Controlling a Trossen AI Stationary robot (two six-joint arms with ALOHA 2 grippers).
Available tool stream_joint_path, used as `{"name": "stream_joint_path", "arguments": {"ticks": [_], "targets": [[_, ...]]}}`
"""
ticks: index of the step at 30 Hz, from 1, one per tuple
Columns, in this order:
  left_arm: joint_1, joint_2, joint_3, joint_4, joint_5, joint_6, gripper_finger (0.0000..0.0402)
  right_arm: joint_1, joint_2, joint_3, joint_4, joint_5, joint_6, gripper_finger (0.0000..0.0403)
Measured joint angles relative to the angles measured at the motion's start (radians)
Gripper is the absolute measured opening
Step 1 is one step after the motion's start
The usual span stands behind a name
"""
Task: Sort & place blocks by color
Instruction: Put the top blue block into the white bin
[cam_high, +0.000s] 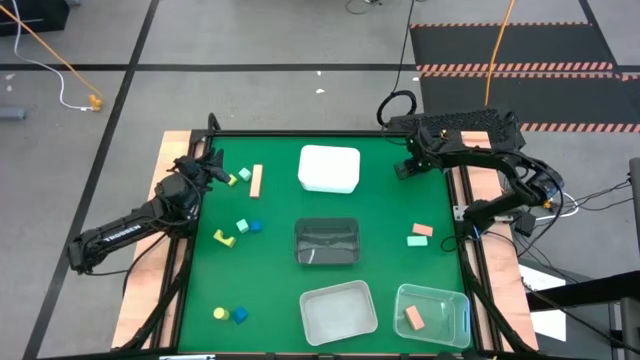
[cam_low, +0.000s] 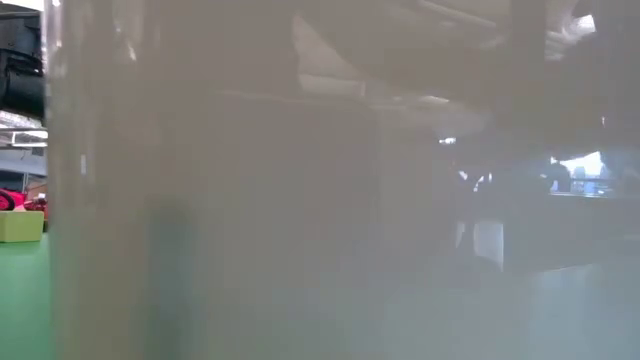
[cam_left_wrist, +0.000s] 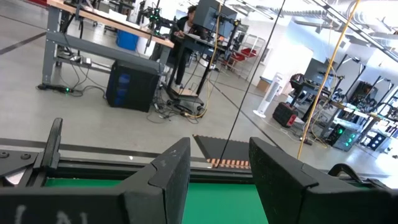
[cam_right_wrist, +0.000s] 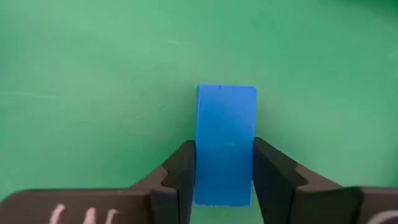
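Note:
My right gripper (cam_right_wrist: 224, 171) is over the table's far right part (cam_high: 405, 168), shut on a blue bar (cam_right_wrist: 226, 134) that the arm hides in the high view. My left gripper (cam_left_wrist: 217, 180) is open and holds nothing; it hovers near the far left corner (cam_high: 210, 165). Loose blocks lie flat on the green mat: a yellow one (cam_high: 232, 180), a mint one (cam_high: 244, 175) and a salmon bar (cam_high: 256, 180) by the left gripper, mint (cam_high: 241, 227), blue (cam_high: 255, 226) and yellow (cam_high: 225, 238) further in, yellow (cam_high: 220, 313) and blue (cam_high: 240, 315) at the near left, and salmon (cam_high: 422, 230) with mint (cam_high: 418, 241) on the right. My right gripper pinches the blue bar between its two fingers (cam_right_wrist: 180, 177), which are on its two long sides (cam_right_wrist: 205, 168) at one end. The fingers come from above and lie along the bar, whose other end (cam_right_wrist: 226, 93) sticks out past the tips. Whether it is lifted off the mat, I cannot tell.
Four tubs stand on the mat: white (cam_high: 329, 169) at far centre, dark (cam_high: 327, 242) in the middle, a pale one (cam_high: 339, 310) at near centre, and a clear one (cam_high: 445, 300) at near right holding a salmon block (cam_high: 413, 318). A translucent tub wall (cam_low: 300, 200) fills the low view.

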Motion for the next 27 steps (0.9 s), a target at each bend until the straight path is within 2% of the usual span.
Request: {"name": "stream_joint_path", "arguments": {"ticks": [6, 9, 15, 21, 23, 27], "targets": [[0.000, 0.000, 0.000, 0.000, 0.000, 0.000, 0.0163, 0.000, -0.107, 0.000, 0.062, -0.098, 0.117, 0.0110], [0.000, 0.000, 0.000, 0.000, 0.000, 0.000, 0.0163, 0.001, -0.173, 0.000, 0.164, -0.168, 0.199, 0.0110], [0.000, 0.000, 0.000, 0.000, 0.000, 0.000, 0.0163, 0.047, -0.276, 0.001, 0.539, -0.289, 0.292, 0.0110], [0.000, 0.000, 0.000, 0.000, 0.000, 0.000, 0.0163, 0.145, -0.299, 0.002, 0.961, -0.358, 0.335, 0.0110], [0.000, 0.000, 0.000, 0.000, 0.000, 0.000, 0.0163, 0.185, -0.299, 0.002, 1.038, -0.358, 0.345, 0.0110], [0.000, 0.000, 0.000, 0.000, 0.000, 0.000, 0.0163, 0.257, -0.297, 0.002, 1.062, -0.358, 0.338, 0.0110]]}}
